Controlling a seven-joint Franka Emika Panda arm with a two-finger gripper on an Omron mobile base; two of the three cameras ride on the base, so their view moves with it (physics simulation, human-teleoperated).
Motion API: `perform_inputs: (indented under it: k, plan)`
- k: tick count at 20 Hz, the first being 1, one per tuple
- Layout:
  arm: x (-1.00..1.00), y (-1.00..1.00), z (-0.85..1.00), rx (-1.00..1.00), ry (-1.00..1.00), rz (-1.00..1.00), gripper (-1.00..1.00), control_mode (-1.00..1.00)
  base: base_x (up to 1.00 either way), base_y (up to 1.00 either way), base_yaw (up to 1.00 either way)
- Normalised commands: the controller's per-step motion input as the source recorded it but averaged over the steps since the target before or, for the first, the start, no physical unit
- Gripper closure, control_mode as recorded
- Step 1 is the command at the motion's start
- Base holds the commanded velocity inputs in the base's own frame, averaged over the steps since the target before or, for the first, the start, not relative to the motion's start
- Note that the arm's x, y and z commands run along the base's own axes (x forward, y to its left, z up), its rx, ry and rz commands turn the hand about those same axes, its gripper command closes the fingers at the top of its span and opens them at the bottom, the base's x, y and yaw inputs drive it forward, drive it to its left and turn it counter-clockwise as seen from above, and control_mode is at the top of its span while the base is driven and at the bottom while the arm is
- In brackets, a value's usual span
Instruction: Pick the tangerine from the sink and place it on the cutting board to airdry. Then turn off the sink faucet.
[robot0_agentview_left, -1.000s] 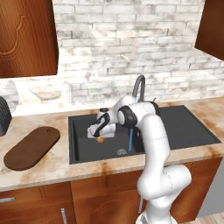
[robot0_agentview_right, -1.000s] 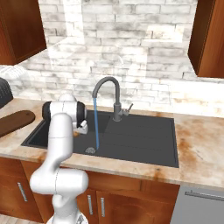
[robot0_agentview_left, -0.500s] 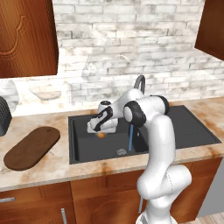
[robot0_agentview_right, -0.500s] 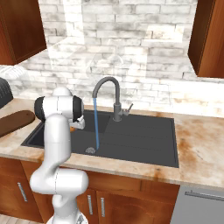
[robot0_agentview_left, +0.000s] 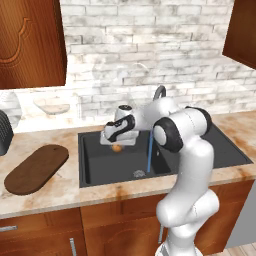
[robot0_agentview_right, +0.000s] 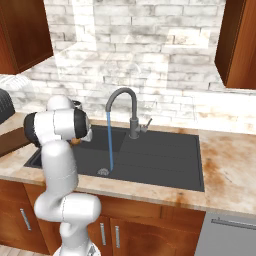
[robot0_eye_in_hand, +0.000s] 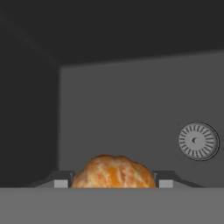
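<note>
Over the left half of the sink (robot0_agentview_left: 95, 170) I have the gripper (robot0_agentview_left: 117, 145) hanging above the basin floor, the arm reaching across from my right in the left base view. Its fingers are drawn in tight on the tangerine (robot0_agentview_left: 117, 147), which shows as a small orange spot just under the hand there. From the hand view I see the tangerine (robot0_eye_in_hand: 113, 172) wedged between the two grey finger tips, one touching each side, clear of the black basin floor behind it. The round metal drain (robot0_eye_in_hand: 198, 141) sits off to the right in that view, well apart from the fruit. A thin blue stream runs from the sink faucet (robot0_agentview_right: 123, 108) down to the drain (robot0_agentview_right: 103, 171). On the counter to the left of the sink lies the cutting board (robot0_agentview_left: 36, 168), flat and bare.
</note>
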Motion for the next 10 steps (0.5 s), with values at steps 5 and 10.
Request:
perform_inputs:
  k: [5, 10]
  plan:
    - [-0.43, 0.0, 0.81, 0.03, -0.01, 0.0, 1.0, -1.0, 0.0, 0.0, 0.0]
    - [-0.39, 0.12, 0.71, 0.02, -0.11, 0.0, 1.0, -1.0, 0.0, 0.0, 0.0]
